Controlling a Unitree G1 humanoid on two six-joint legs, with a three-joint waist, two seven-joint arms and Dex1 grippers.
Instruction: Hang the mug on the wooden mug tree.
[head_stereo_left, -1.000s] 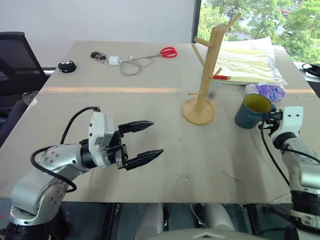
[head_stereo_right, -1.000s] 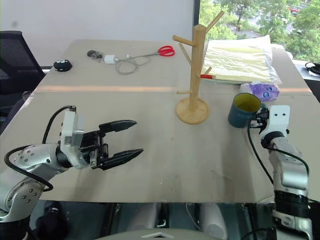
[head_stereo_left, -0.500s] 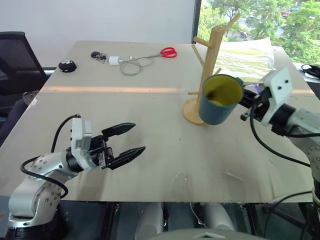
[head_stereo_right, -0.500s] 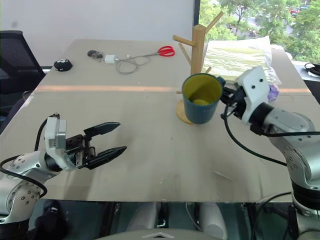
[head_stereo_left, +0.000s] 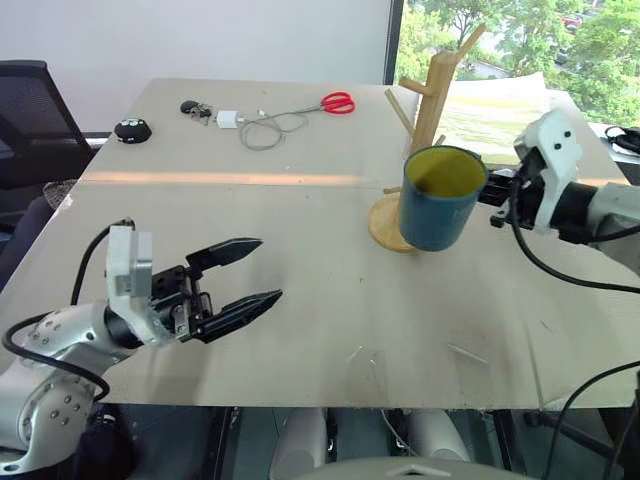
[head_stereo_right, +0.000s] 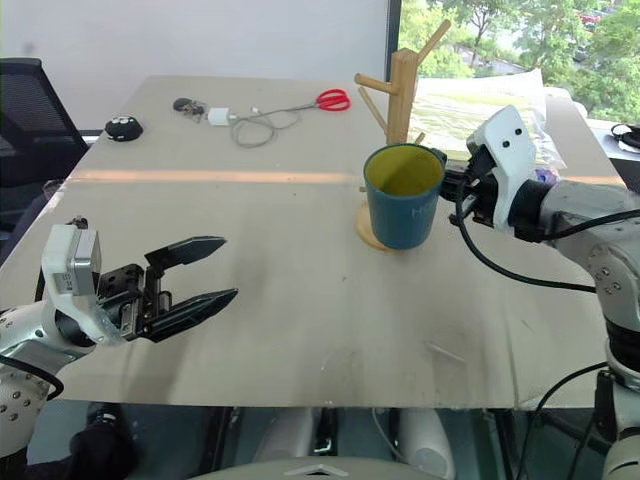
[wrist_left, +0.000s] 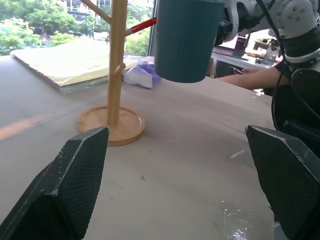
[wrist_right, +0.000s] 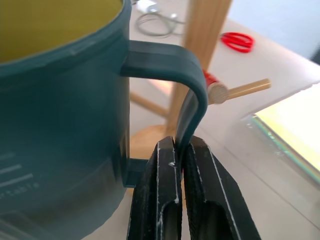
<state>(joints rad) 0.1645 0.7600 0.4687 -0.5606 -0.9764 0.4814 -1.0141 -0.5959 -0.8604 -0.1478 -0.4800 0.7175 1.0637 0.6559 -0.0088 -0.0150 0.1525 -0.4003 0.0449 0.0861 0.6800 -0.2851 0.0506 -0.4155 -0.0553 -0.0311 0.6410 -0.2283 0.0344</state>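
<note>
The right gripper pinches the mug's handle, holding the mug in the air just in front of the wooden mug tree. The left gripper hovers well away from the tree, fingers spread and empty.

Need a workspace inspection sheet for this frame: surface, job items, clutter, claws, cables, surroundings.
Surface: tan table, two boards meeting at a seam.
Job's things: teal mug in the air, upright, held by its handle, in front of the wooden mug tree; not on a peg yet.
Clutter: red scissors, white adapter, black round object, dark keys, plastic-wrapped yellow sheets.
Claws: right claw shut on the mug handle; left claw open, empty, above the table.
Cables: grey cord looped beside the adapter.
Surroundings: black chair, window with trees, a person's arm at the table's far side.
</note>
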